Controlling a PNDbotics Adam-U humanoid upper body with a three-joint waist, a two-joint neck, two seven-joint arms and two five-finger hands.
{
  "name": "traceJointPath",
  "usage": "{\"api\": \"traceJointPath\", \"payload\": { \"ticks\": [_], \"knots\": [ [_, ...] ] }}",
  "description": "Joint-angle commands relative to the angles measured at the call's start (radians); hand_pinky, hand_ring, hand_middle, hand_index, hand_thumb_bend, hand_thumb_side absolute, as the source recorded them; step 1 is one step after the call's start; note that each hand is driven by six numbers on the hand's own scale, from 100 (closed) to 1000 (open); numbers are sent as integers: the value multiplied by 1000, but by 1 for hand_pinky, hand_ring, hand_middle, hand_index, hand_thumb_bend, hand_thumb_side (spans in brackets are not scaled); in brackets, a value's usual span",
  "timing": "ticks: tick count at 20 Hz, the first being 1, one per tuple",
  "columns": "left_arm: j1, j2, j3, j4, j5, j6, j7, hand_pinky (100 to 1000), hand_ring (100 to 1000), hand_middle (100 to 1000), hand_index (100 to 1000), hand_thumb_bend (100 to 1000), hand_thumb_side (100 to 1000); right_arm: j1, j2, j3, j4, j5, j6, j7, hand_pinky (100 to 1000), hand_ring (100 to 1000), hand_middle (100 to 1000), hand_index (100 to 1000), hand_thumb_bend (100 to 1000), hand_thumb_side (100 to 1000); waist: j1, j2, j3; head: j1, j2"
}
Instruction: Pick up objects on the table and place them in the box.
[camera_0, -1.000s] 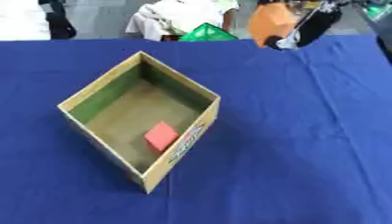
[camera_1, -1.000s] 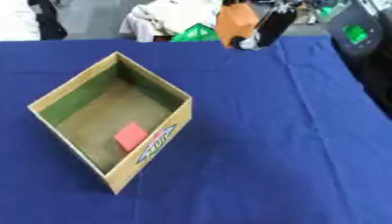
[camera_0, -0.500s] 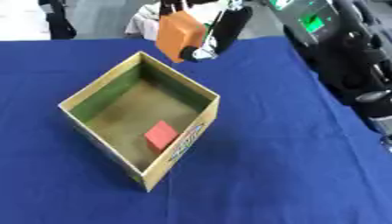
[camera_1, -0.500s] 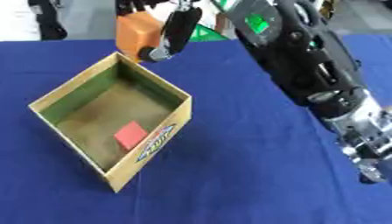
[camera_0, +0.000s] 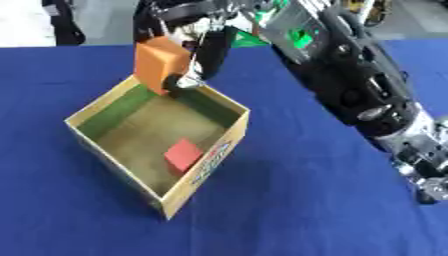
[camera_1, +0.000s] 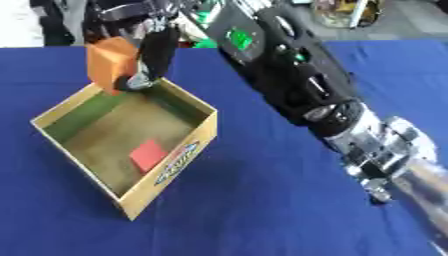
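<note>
While the right hand (camera_0: 199, 60) has its fingers curled round the orange block (camera_0: 161, 64), the block hangs above the far corner of the cardboard box (camera_0: 203, 172), its long axis near upright and tilted. The box's open floor lies nearer and below; a red piece (camera_0: 184, 154) sits inside, near the right wall.

The desk (camera_0: 315, 200) is covered edge to edge in a deep blue cloth, smooth and flat; its far edge runs across the top of both views. Directly on it sits one open cardboard box (camera_0: 206, 169), turned cornerwise toward the left side of the desk; its walls are tan outside and green within, with a blue mark on the near right wall.
</note>
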Motion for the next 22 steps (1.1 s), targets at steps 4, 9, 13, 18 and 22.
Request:
{"api": "traceJointPath", "payload": {
  "ticks": [4,9,13,18,22],
  "knots": [
    [-15,9,2,-15,2,0,-4,849,681,737,863,555,952,-10,117,17,93,80,-21,7,619,670,651,750,100,405,10,-13,-3,-3,-2],
    [-19,3,0,-15,5,0,-7,849,681,737,862,555,953,-11,183,37,173,149,-36,-15,615,673,653,750,100,406,11,-10,1,-10,-2],
    [-23,-2,-2,-15,8,-1,-9,850,680,737,862,555,954,-12,224,27,251,206,-13,-59,611,671,652,750,100,411,11,-5,8,-18,-7],
    [-25,-5,-2,-15,11,0,-11,850,679,737,862,553,955,-9,263,17,337,274,-3,-123,608,670,651,750,100,430,11,2,14,-20,-10],
    [-26,-6,-2,-15,12,1,-12,850,678,737,861,553,956,-6,282,10,379,331,-12,-176,621,686,663,758,154,447,12,5,14,-20,-10]
  ]
}}
